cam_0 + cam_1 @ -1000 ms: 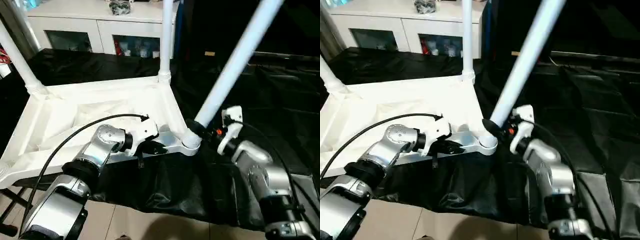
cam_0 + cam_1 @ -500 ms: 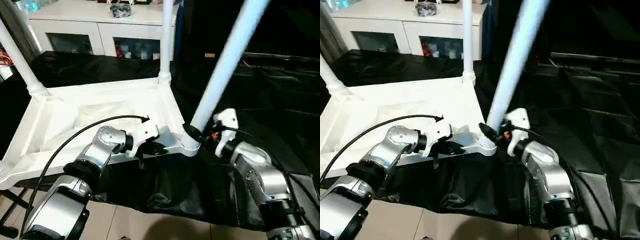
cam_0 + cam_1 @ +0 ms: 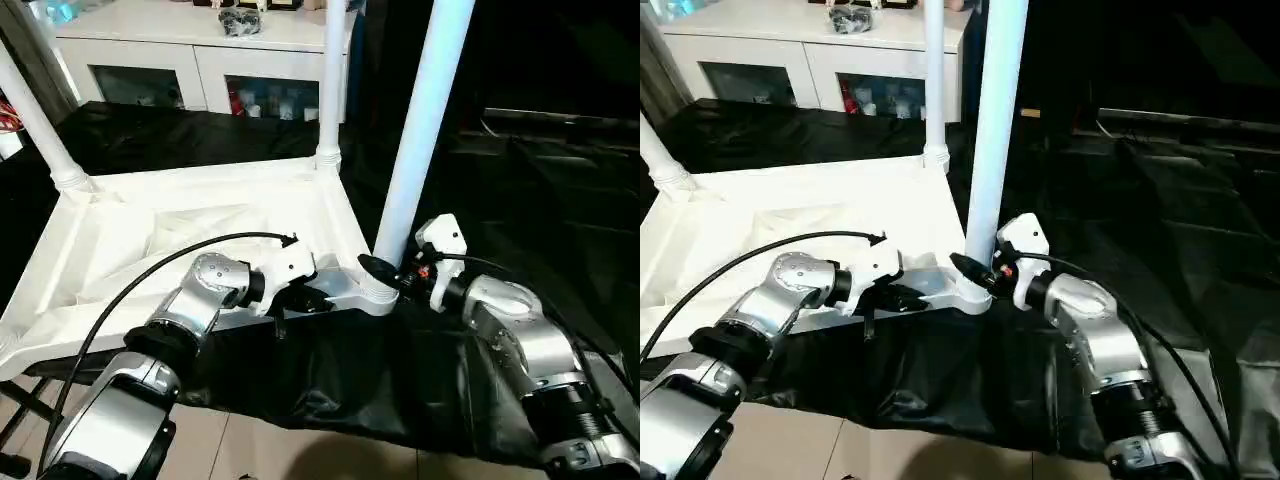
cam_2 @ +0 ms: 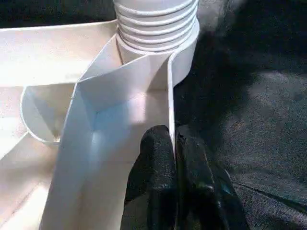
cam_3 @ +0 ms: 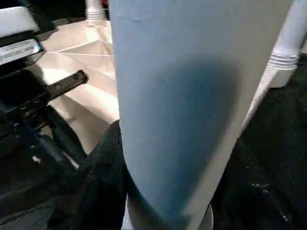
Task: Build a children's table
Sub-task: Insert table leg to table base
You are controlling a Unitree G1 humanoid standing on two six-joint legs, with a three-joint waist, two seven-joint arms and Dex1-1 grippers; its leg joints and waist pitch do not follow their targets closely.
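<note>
While the left pincer (image 4: 172, 158) pinches the rim of the upturned white plastic tabletop (image 3: 180, 240) on the black-draped desk (image 3: 520, 190), the right pincer (image 3: 385, 272) grips the long white tapered leg (image 3: 420, 130) at its socket; cross-threading could jam it.

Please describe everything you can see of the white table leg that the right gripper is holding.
The leg is a long, round, smooth white tube that looks like plastic. It stands almost upright, leaning slightly, and runs out of the top of the picture. Its lower end sits in the round corner socket at the near right corner of the upturned table top. The right gripper is closed around its base, just above the socket. Ridged rings show at its foot in the left wrist view.
</note>
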